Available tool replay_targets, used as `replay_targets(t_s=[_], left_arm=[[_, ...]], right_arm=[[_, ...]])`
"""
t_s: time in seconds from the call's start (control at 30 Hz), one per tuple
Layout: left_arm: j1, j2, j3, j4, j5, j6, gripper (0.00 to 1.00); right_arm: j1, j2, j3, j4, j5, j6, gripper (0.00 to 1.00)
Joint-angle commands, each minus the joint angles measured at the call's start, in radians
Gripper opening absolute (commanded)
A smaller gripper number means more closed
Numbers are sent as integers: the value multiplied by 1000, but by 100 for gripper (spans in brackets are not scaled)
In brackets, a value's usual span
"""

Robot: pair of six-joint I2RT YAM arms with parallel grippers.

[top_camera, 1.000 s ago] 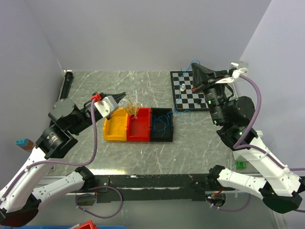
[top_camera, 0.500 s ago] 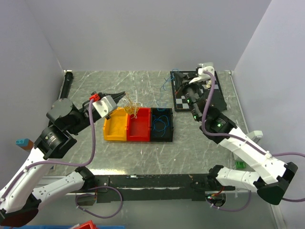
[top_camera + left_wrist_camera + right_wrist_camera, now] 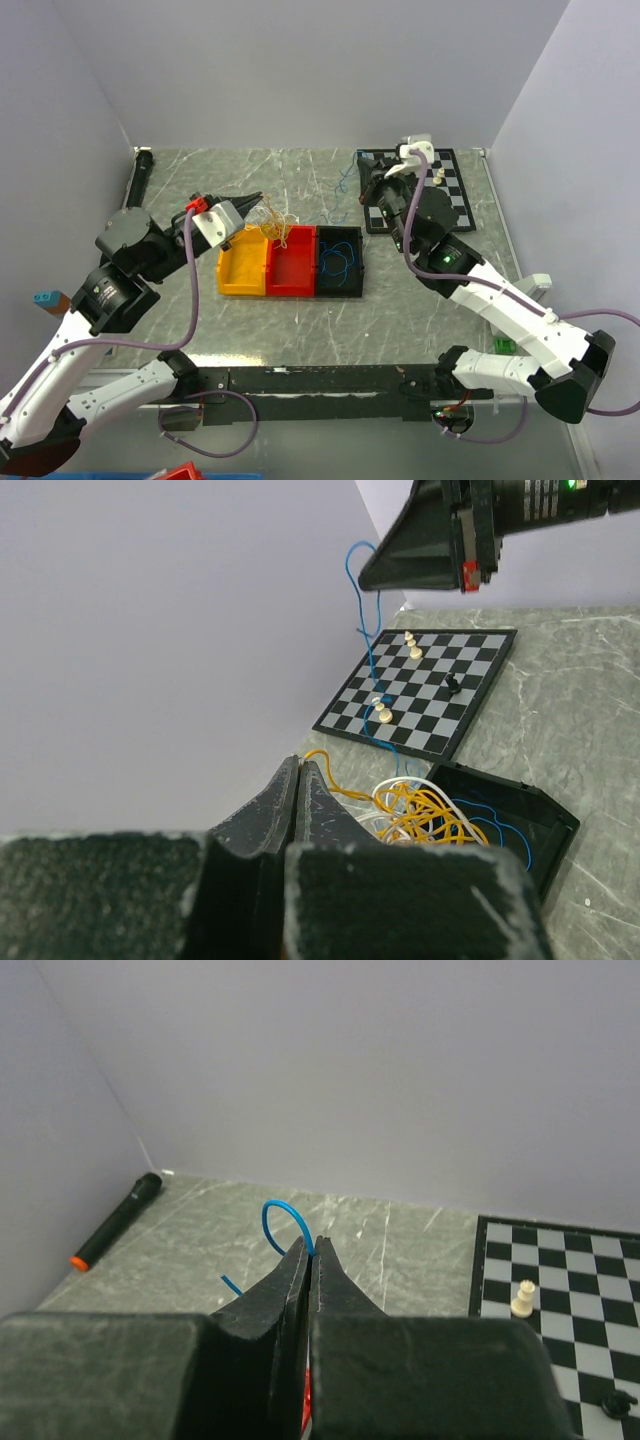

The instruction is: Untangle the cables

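A clump of yellow-orange cables (image 3: 276, 222) with white loops hangs over the red bin (image 3: 292, 268), and my left gripper (image 3: 257, 204) is shut on one yellow strand of it. In the left wrist view the jaws (image 3: 300, 763) meet on that strand, and the clump (image 3: 432, 816) dangles beyond them. My right gripper (image 3: 362, 181) is raised left of the chessboard, shut on a thin blue cable (image 3: 343, 188) that trails down into the black bin (image 3: 340, 285). In the right wrist view the blue cable (image 3: 277, 1212) loops out of the shut tips (image 3: 312, 1246).
Yellow (image 3: 240, 272), red and black bins stand side by side mid-table. A chessboard (image 3: 458, 192) with a few pieces lies at the back right. A black microphone (image 3: 140, 178) rests along the left wall. A small green object (image 3: 504, 346) sits near the right arm's base.
My right arm has swung left from over the chessboard toward the table's middle, carrying the blue cable with it. The left arm and its yellow clump have stayed put.
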State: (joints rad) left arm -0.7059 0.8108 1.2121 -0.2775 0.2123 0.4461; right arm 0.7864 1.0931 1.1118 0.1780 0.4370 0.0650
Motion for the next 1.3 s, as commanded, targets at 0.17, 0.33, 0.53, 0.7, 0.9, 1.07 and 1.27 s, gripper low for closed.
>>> replay_targets(t_s=[0.17, 0.33, 0.53, 0.7, 0.9, 1.07, 1.27], left_arm=[[3, -15, 27, 29, 7, -18, 1], [3, -15, 20, 34, 6, -17, 1], [3, -12, 30, 37, 6, -17, 1], [2, -19, 23, 34, 2, -14, 1], [2, -18, 29, 37, 2, -14, 1], [2, -19, 35, 31, 2, -12, 1], [2, -24, 30, 32, 2, -14, 1]], right_arm=[[-7, -59, 143, 75, -6, -56, 0], [-7, -78, 135, 78, -15, -51, 0], [-7, -79, 129, 54, -14, -44, 0], [-7, -85, 69, 43, 8, -24, 0], [-7, -76, 2, 28, 17, 15, 0], [-7, -42, -52, 29, 28, 59, 0], [-9, 17, -79, 35, 17, 113, 0]])
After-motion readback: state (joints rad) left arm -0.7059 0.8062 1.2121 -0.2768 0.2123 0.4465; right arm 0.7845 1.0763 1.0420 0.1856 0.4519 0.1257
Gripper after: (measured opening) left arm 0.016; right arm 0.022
